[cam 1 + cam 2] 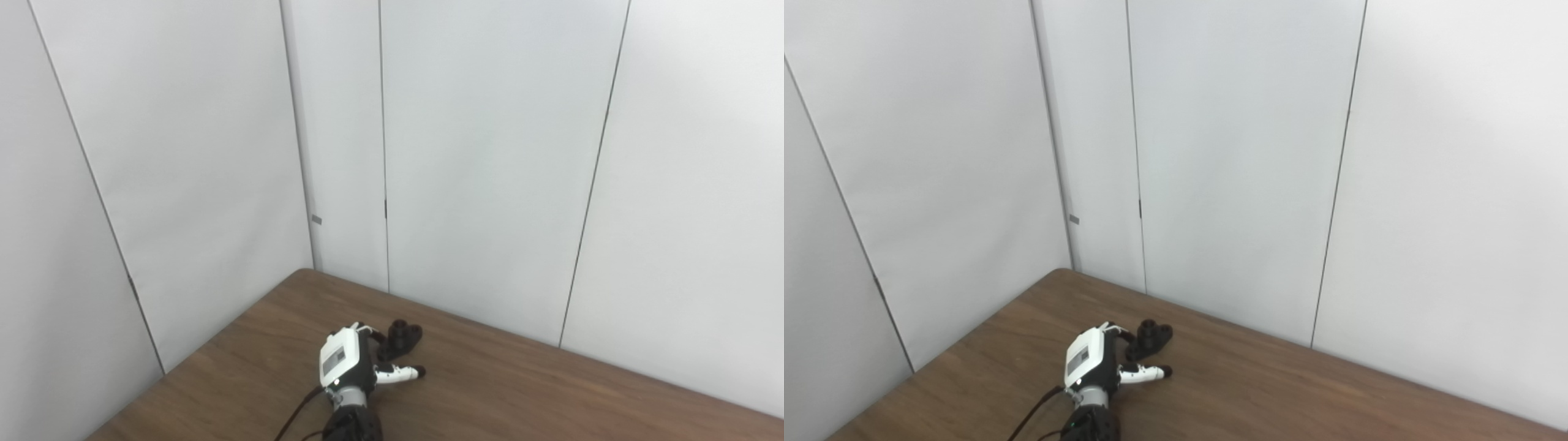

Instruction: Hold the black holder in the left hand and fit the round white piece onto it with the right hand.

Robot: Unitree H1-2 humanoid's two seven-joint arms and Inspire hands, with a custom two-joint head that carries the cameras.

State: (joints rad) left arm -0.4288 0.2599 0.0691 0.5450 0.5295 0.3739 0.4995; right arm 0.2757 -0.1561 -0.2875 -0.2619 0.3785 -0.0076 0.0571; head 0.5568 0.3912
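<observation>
Fingers [375, 334] of the left hand [350, 362] are curling round the near end of the small black plastic holder [401, 338] w/ round lobes; looks like they are gripping it, tho contact is partly hidden behind the white back-of-hand cover. Thumb [401, 372], white w/ black tip, is sticking out sideways, just beside the holder, not clearly touching. Holder is held just above the brown wood-grain tabletop [520, 392], toward its far left corner, near the far edge. Left forearm, dark w/ a cable alongside, is coming up from the bottom edge. Pale grey panelled walls [490, 153] are standing behind the tabletop's far edges. Right hand isn't showing in either view, nor the round white piece.
</observation>
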